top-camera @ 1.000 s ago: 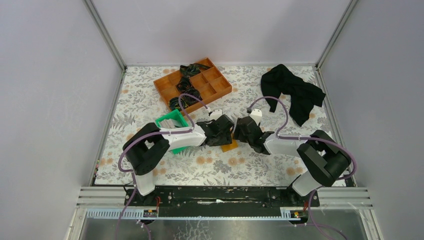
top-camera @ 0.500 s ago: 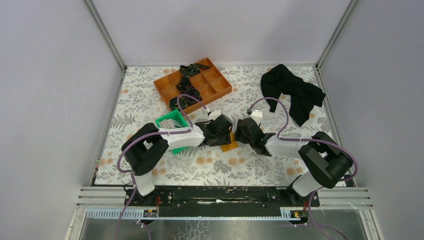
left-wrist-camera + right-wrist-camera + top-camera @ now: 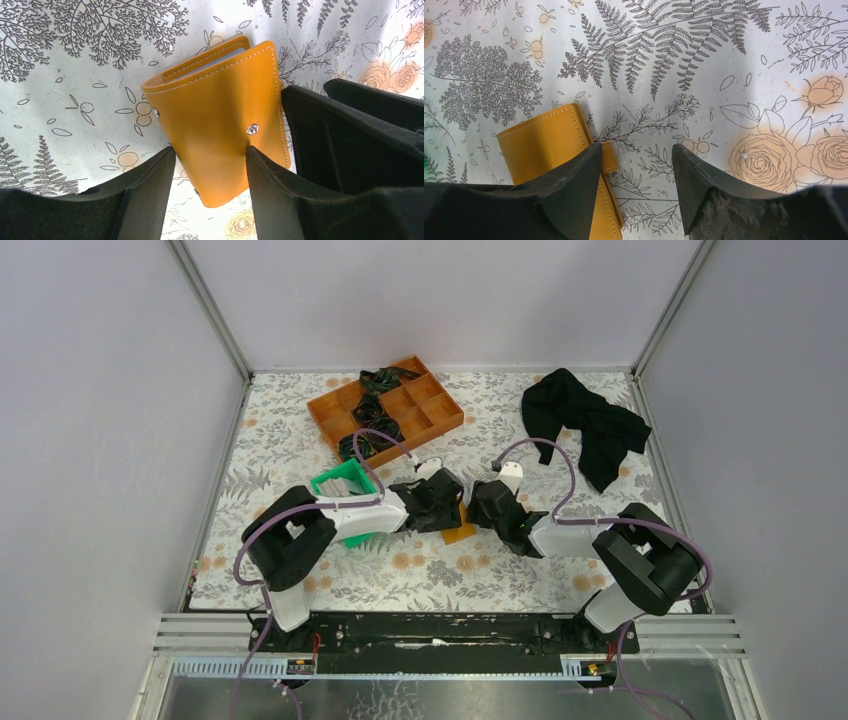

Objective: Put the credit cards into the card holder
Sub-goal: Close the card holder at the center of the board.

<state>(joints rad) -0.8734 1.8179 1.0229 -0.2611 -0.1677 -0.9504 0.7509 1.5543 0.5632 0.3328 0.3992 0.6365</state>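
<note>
The card holder is a folded orange wallet with snap studs, lying flat on the floral mat. In the top view it peeks out between both grippers. My left gripper is open and straddles its near end, the left finger at its edge and the right finger over its cover. My right gripper is open, its left finger over the wallet beside the snap tab. No credit card shows clearly. Pale strips in the green bin may be cards; I cannot tell.
An orange compartment tray with coiled dark cables stands at the back centre. A black cloth lies at the back right. The green bin touches the left arm's wrist. Grey walls close in on three sides.
My right gripper has barely moved. The left gripper has stayed nearly still.
</note>
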